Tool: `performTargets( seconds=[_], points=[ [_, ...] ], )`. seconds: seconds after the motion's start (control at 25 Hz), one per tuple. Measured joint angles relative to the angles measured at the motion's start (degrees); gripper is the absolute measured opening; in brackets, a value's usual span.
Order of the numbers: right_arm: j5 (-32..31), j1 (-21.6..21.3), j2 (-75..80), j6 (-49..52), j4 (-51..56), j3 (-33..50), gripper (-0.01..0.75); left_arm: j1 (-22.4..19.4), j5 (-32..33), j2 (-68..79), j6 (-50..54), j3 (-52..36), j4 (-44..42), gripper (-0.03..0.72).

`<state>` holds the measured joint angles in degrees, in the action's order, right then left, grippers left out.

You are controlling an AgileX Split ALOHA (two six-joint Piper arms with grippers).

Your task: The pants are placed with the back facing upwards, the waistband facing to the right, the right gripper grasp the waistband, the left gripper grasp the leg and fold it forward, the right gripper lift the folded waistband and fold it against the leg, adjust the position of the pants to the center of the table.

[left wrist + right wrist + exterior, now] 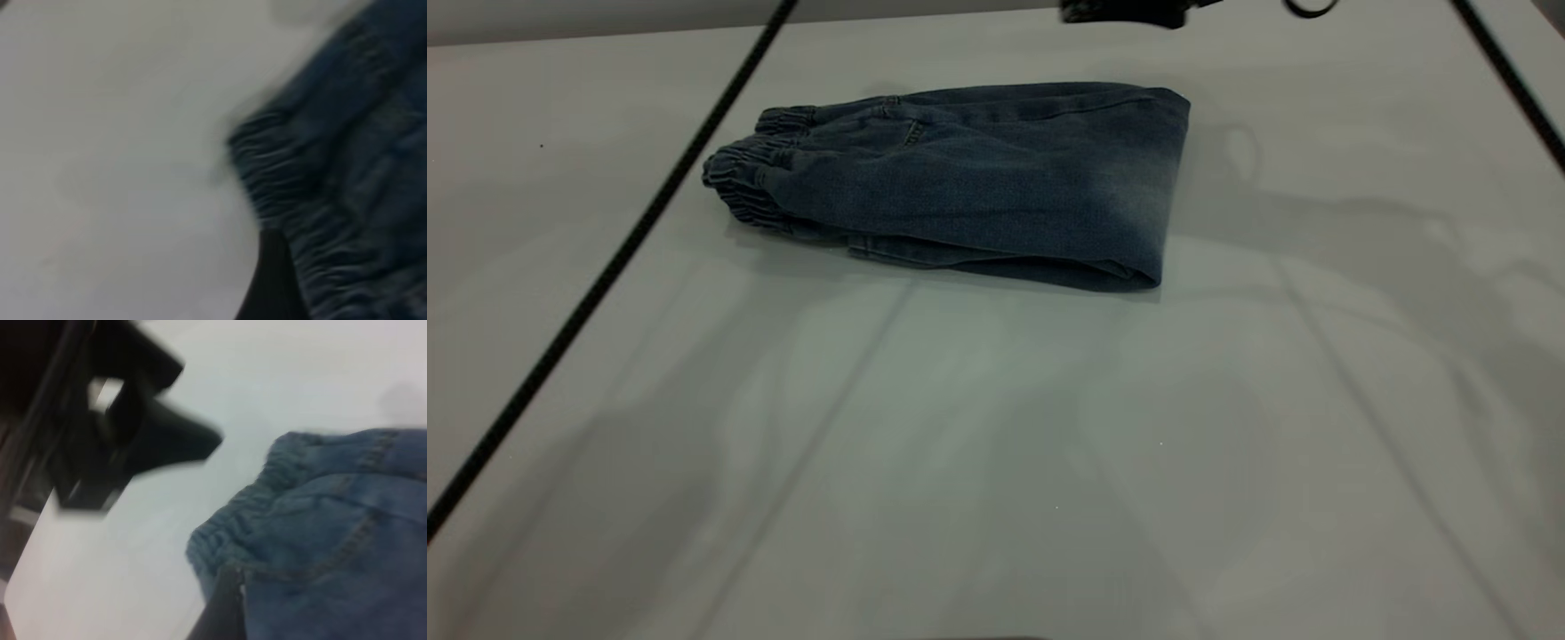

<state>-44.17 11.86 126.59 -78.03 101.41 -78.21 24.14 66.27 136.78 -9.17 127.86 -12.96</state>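
Note:
The pants (pixel 978 178) lie folded into a compact denim bundle on the white table (pixel 996 462), toward its far side. The gathered waistband (pixel 743 173) forms the bundle's left end, and the fold with a pale faded patch is at the right. The leg with its print is hidden inside the fold. In the left wrist view a dark part of my left gripper (pixel 270 283) hangs beside the waistband (pixel 280 180). The right wrist view shows a dark part of my right gripper (pixel 223 607) at the edge of the waistband (pixel 247 513). Part of a gripper appears at the top edge of the exterior view.
A black line (pixel 605 276) runs diagonally across the table's left side and another (pixel 1512 80) crosses the far right corner. A dark part of a gripper shows at the far edge. A black blurred mechanism (pixel 127 427) stands over the table beyond the waistband.

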Motion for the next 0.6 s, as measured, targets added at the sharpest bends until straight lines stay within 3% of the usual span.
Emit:
performTargets(
  seconds=[0.16,0.32,0.48,0.6],
  points=[
    [-0.4,-3.9,-1.1,4.4,-5.6,-0.4,0.631,1.0,0.9,0.3,-10.6,0.0,9.4,0.514],
    [-0.7,-7.7,-3.4,9.1,-12.2,-0.5,0.603,1.1,0.9,2.6,-28.2,0.0,19.8,0.514],
    [-1.2,-10.2,-4.9,13.7,-19.6,-0.5,0.593,1.1,0.9,7.2,-41.6,0.0,21.3,0.514],
    [-1.3,-10.5,-5.1,16.6,-24.9,-0.5,0.591,1.1,0.9,11.0,-45.4,0.0,21.3,0.514]
  ],
)
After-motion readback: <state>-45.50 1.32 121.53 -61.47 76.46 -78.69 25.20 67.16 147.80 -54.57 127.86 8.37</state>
